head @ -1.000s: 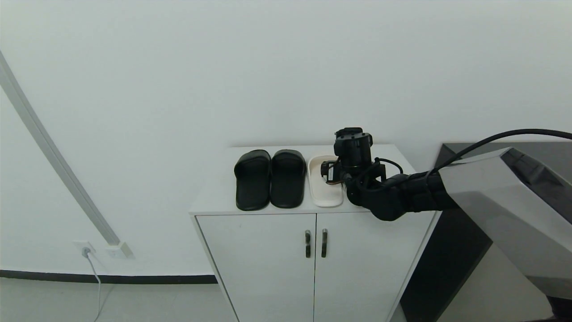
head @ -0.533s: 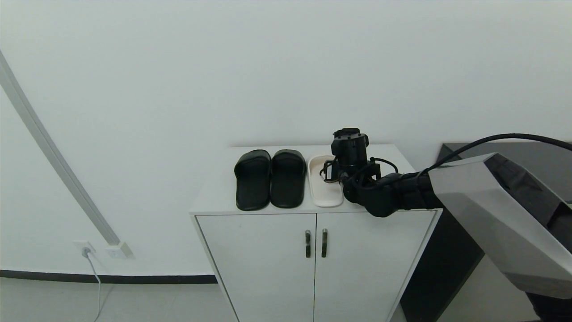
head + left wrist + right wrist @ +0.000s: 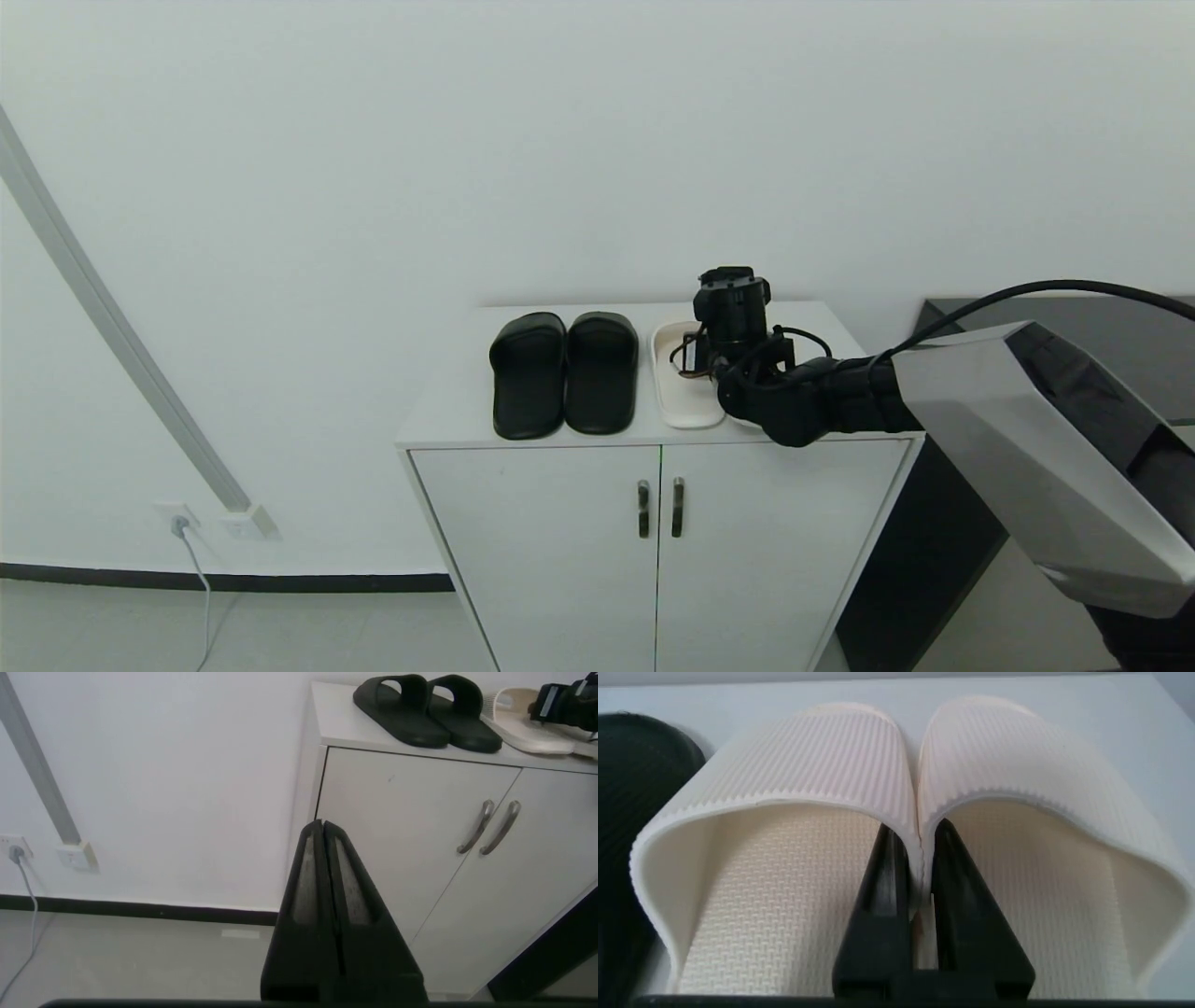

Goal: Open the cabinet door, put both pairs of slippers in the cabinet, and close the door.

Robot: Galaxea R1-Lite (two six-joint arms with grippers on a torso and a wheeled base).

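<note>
While both cabinet doors (image 3: 551, 551) stand shut, their twin handles (image 3: 659, 508) untouched, the right pincer (image 3: 917, 845) is closed on the white slippers (image 3: 681, 397) on the cabinet top (image 3: 448, 411). One finger sits inside each shoe, and the two meeting strap walls are pinched between them. The white slippers lie side by side with soles on the surface, at 3 o'clock from the black slippers (image 3: 565, 373) in the head view. The black pair rests just beside them, toes toward the wall. The door handles lie at about 6 o'clock from the gap between the pairs.

The left pincer (image 3: 323, 835) hangs low before the cabinet's front, its fingers pressed together on nothing.

By this evidence the job has barely begun. No door is open, neither pair is inside, and the closing lies far off. With the doors shut, the gripped white pair has nowhere to go yet. The empty left arm looks the likelier one to pull a handle, though that is only a reading of the scene.
</note>
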